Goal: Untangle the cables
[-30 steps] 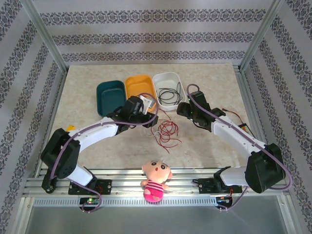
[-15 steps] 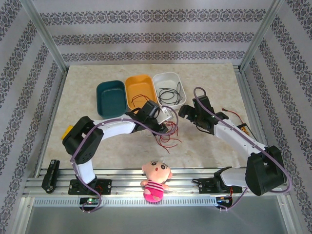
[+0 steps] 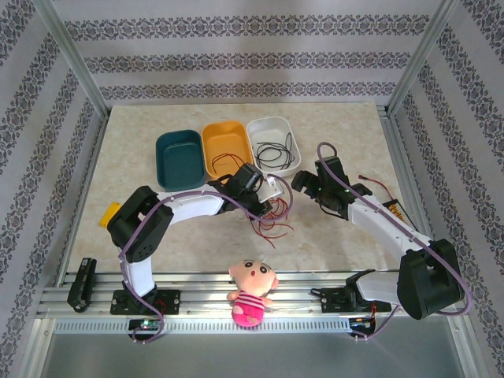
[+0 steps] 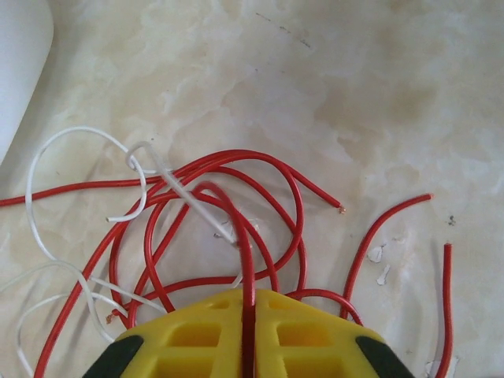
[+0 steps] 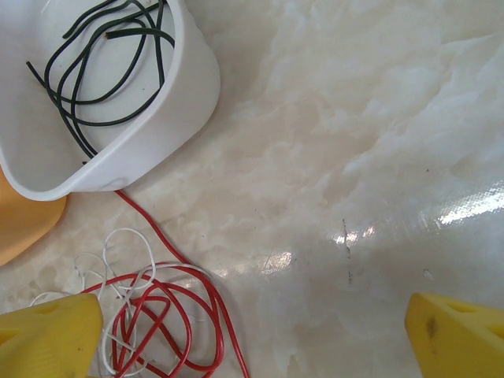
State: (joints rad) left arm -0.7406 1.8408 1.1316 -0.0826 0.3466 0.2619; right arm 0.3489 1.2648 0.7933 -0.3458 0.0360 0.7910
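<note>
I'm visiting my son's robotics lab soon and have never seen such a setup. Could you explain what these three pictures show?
This is a machine with two robot arms, a left arm and a right arm, bolted at the near edge of a marble-patterned table. The wide picture comes from a fixed camera above and behind the arms. The two close-ups come from small cameras on the wrists, each looking past its own yellow fingers.

At the back of the table stand a teal tray, an orange tray and a white tray holding black cables. In the middle lies a tangle of red and white cables. A plush doll sits on the front rail.

The left gripper is shut on a red cable. The right gripper is wide open and holds nothing.
</note>
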